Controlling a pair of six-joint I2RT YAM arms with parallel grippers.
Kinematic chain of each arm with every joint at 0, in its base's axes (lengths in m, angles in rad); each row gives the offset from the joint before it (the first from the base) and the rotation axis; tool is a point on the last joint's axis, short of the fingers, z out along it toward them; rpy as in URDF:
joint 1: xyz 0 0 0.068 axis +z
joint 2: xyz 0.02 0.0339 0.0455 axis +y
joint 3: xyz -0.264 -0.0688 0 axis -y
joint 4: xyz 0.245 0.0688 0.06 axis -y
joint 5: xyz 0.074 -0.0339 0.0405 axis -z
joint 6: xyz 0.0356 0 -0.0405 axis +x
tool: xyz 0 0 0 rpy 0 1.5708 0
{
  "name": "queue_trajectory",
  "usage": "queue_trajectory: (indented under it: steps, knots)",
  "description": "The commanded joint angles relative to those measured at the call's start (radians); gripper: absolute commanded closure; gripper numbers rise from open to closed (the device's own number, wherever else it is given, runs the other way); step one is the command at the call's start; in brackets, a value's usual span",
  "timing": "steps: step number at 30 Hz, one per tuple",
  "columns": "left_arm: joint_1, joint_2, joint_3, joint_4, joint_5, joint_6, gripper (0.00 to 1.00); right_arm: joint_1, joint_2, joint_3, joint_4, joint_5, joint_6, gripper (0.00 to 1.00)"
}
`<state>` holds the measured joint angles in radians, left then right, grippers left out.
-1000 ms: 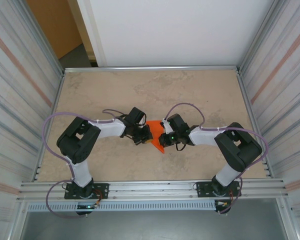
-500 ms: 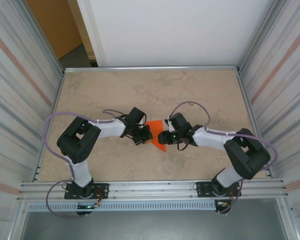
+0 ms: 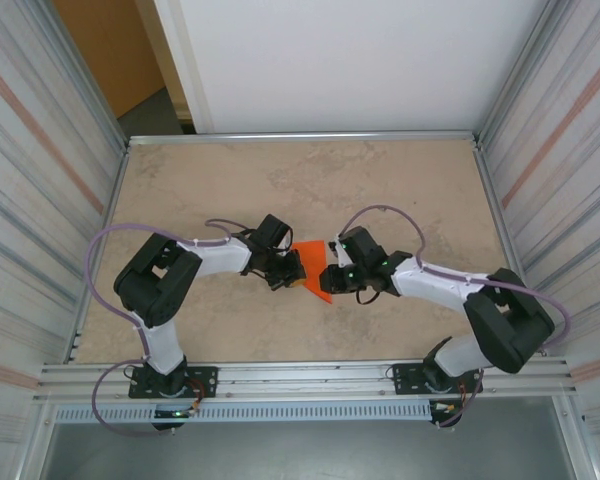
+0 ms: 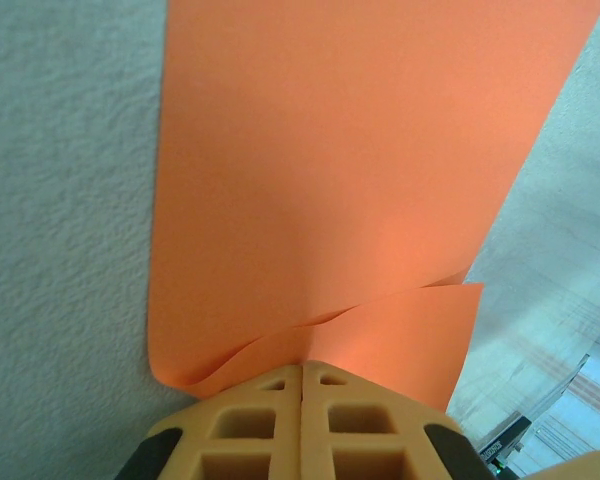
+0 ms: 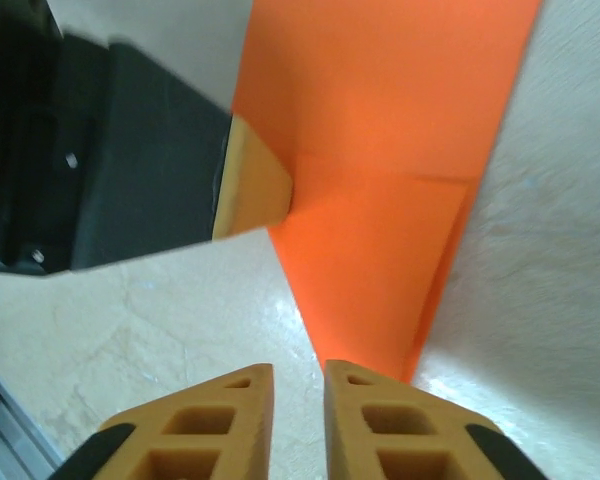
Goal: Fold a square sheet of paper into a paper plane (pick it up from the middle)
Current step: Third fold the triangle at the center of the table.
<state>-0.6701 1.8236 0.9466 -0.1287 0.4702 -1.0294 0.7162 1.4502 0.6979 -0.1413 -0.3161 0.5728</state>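
The square sheet of paper stands folded into a pointed orange paper plane (image 3: pixel 307 252) at the table's middle, between both grippers. My left gripper (image 3: pixel 294 270) is shut on its left edge; in the left wrist view its jaws (image 4: pixel 302 365) pinch two curling layers of the orange paper (image 4: pixel 330 150). My right gripper (image 3: pixel 325 280) sits at the paper's right. In the right wrist view its jaws (image 5: pixel 299 368) stand a narrow gap apart with bare table between them. The paper's tip (image 5: pixel 380 300) ends just ahead of the right finger. The left gripper's fingertip (image 5: pixel 255 190) touches the paper's edge there.
The beige table (image 3: pixel 380 180) is walled by ribbed panels left and right, and a white board stands behind it. A metal rail (image 3: pixel 300 375) with both arm bases runs along the near edge. Purple cables loop above each arm.
The right arm's elbow has swung out to the right and lower while its gripper stayed beside the paper. The left arm and the paper have not moved.
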Motion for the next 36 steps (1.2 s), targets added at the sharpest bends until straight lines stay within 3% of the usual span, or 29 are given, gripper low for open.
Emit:
queue_trajectory:
  steps: [1,15,36]
  knots:
    - [-0.006,0.051,-0.020,-0.071,-0.063,-0.011,0.98,0.023,0.050,0.056,-0.024,-0.048,-0.033,0.84]
    - [-0.007,0.066,-0.014,-0.081,-0.046,-0.006,0.98,0.022,0.227,0.147,-0.026,-0.078,-0.054,0.91]
    - [-0.001,0.080,-0.012,-0.118,-0.057,0.008,0.98,-0.037,0.256,0.077,-0.009,-0.210,-0.068,0.89]
